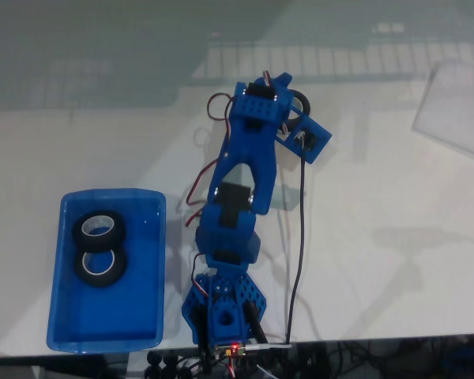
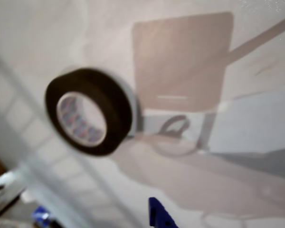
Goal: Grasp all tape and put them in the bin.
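Glossy translucent blue bin (image 1: pixel 107 320), shallow rectangle with rounded corners, at left of the fixed view on the white table (image 1: pixel 379 260). Two matte black tape rolls inside, upper half of the tray: one (image 1: pixel 99 230) above the other (image 1: pixel 99 264), touching, one leaning on the other, pale cores showing (like little tyres). Third tape roll (image 1: pixel 302 101) well apart from the bin, at the far end of the arm, mostly hidden behind blue printed parts there. Same roll (image 2: pixel 89 111) large and blurred in the wrist view: thick black wall, whitish core with faint printed marks, tilted toward the camera. Blue arm (image 1: pixel 241 197) stretched straight out from base (image 1: pixel 221 312) at the table's near edge, wrist reaching away. Gripper (image 1: pixel 294 110) right at that roll; fingers open, not clamped. Small blue tip (image 2: pixel 159 216) at bottom edge of wrist view, clear of the roll.
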`<move>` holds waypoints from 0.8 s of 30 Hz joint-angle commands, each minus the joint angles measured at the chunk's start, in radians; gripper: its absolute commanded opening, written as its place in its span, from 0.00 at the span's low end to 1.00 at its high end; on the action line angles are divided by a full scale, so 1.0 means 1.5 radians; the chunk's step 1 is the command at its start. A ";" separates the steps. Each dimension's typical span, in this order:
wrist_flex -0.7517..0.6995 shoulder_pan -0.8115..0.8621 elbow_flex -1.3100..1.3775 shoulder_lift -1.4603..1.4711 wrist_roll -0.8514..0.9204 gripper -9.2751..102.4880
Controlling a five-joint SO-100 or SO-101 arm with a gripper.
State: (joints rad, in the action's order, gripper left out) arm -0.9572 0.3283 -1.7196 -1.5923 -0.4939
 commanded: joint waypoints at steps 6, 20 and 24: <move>-0.045 0.014 0.130 0.135 -0.027 0.40; -0.156 0.032 0.329 0.312 -0.043 0.37; -0.178 0.034 0.368 0.344 -0.045 0.36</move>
State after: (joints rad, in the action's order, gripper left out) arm -1.2042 0.3697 -1.2441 -1.0830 -0.5584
